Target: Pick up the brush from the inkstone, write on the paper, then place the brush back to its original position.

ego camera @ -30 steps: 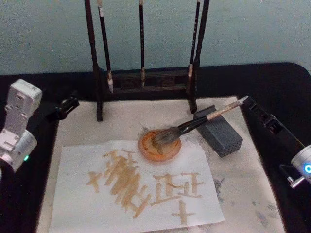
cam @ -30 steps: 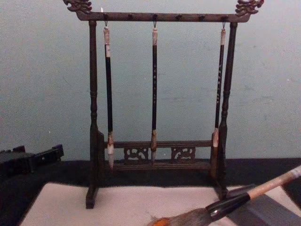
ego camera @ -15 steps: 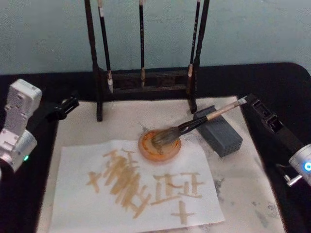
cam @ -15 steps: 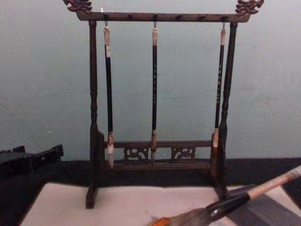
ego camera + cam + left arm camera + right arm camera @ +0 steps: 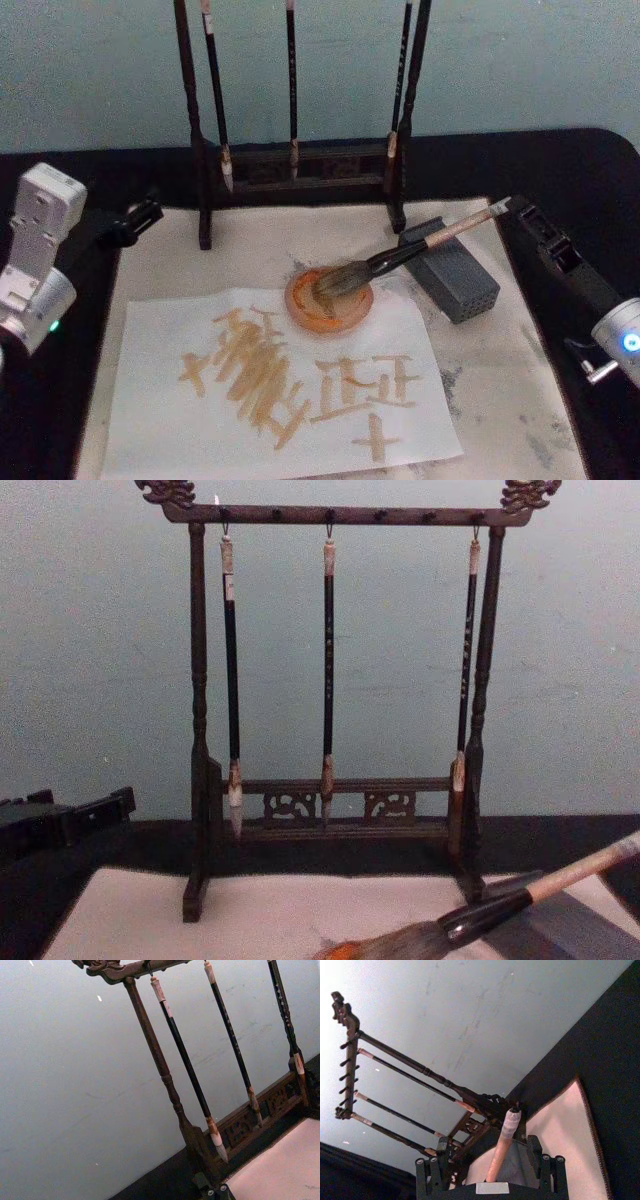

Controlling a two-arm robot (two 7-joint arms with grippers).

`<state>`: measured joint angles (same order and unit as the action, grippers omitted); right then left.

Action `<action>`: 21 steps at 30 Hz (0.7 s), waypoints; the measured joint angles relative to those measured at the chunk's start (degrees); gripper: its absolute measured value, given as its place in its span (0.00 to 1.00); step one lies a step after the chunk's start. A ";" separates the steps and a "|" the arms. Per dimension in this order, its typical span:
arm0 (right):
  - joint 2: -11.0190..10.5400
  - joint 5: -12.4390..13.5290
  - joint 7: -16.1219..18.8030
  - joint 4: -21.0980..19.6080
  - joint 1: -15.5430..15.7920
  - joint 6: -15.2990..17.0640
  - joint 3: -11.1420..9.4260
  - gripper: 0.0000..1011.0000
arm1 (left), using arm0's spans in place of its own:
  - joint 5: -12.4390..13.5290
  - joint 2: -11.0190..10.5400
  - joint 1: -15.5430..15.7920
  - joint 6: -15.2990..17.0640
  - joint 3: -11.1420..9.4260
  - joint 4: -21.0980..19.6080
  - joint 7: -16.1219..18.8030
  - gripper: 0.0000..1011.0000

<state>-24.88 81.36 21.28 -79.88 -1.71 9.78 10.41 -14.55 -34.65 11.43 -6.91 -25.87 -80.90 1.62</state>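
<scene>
Right wrist view: brush (image 5: 501,1147) handle lies between the parted right fingers (image 5: 535,1152).

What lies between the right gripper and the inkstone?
In the head view, the brush bridges it: its pale handle runs from between the open fingers of the right gripper onto the inkstone. The left gripper sits far left.
</scene>
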 joint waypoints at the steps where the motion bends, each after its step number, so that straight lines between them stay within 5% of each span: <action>1: -0.07 0.23 -0.50 -0.21 0.05 -0.24 0.10 0.99 | 0.00 0.00 0.00 0.00 0.00 0.00 0.00 0.99; 21: -0.46 3.31 -2.65 3.52 -4.27 -1.01 2.55 0.99 | 0.00 0.00 0.00 0.00 0.00 0.00 0.00 0.99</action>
<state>-25.34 84.67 18.63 -76.36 -5.98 8.78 12.96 -14.55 -34.64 11.43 -6.91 -25.86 -80.90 1.62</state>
